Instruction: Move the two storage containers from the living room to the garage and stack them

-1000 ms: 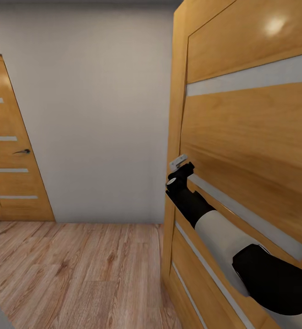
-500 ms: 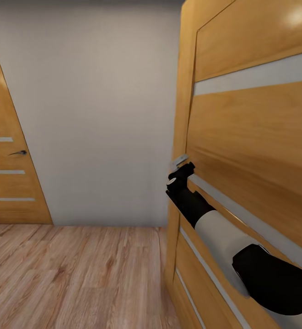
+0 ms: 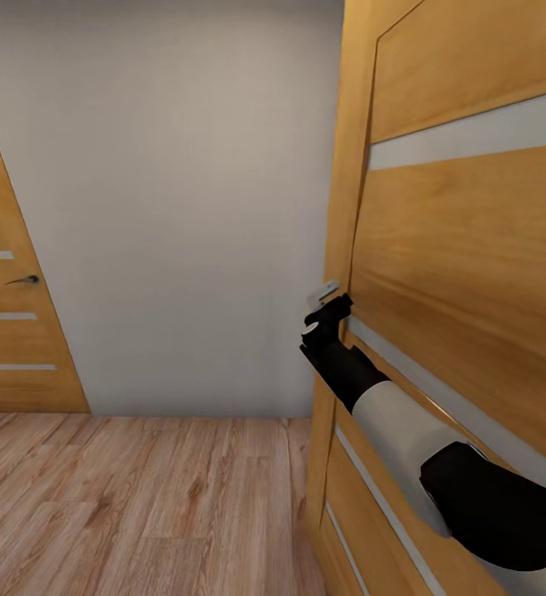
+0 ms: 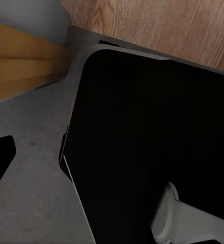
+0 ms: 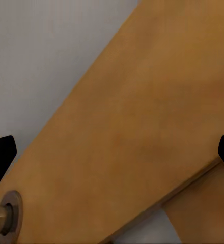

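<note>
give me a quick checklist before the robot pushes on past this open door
1. Right gripper is at the edge of the near wooden door, by the latch plate: ok.
2. Right gripper fingers spread wide, nothing between them, with the door face ahead in the right wrist view: ok.
3. Door knob gripped: not ok, it sits off to one side of the fingers.
4. Wood plank floor beside the door free of obstacles: ok in the part seen.
5. Storage containers carried: cannot tell, the left wrist view shows a dark body and grey surface.
6. Far door on the left wall closed: ok, handle visible.
</note>
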Motion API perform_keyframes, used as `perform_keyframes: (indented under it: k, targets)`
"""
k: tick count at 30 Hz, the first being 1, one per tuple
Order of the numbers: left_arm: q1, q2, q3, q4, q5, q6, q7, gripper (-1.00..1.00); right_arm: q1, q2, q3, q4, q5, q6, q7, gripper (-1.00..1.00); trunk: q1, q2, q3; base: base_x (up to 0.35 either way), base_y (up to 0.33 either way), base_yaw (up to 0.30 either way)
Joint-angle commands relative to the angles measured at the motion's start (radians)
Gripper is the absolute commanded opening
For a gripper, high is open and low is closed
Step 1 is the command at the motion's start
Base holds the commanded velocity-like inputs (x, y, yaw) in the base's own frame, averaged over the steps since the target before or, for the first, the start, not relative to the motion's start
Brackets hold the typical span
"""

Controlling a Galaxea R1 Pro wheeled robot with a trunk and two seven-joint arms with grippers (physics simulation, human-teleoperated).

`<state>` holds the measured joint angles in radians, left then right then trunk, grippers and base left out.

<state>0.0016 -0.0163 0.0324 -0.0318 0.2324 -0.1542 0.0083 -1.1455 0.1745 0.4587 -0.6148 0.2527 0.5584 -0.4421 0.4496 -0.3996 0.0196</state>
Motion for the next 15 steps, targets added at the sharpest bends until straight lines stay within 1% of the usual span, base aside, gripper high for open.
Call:
perform_keyframes:
  k: [1,11,13,14,15]
  targets:
    - [0.0,0.0,0.003,0.0,0.002,-0.002,0.001,1.0,-0.001,0.0,0.0,0.001,0.008,0.01,-0.003,1.0,0.0,0.0,0.0,0.004,0.0,0.0]
    - [0.0,0.0,0.003,-0.001,0.001,-0.002,0.001,1.0,-0.001,0.0,-0.008,0.013,0.006,0.013,-0.003,1.0,0.0,0.0,0.0,0.001,0.0,0.0]
    - [0.001,0.0,0.003,0.0,0.002,-0.002,0.001,1.0,-0.002,0.0,-0.023,0.014,0.005,0.013,-0.003,1.0,0.0,0.0,0.0,0.0,0.0,0.0]
    - [0.0,0.0,0.003,-0.001,0.001,-0.002,0.001,1.0,-0.002,0.0,-0.047,0.015,0.005,0.012,-0.002,1.0,0.0,0.0,0.0,0.0,0.0,0.0]
    - [0.0,0.0,0.003,-0.001,0.002,-0.002,0.001,1.0,-0.002,0.0,-0.055,0.017,0.005,0.012,-0.002,1.0,0.0,0.0,0.0,0.0,0.0,0.0]
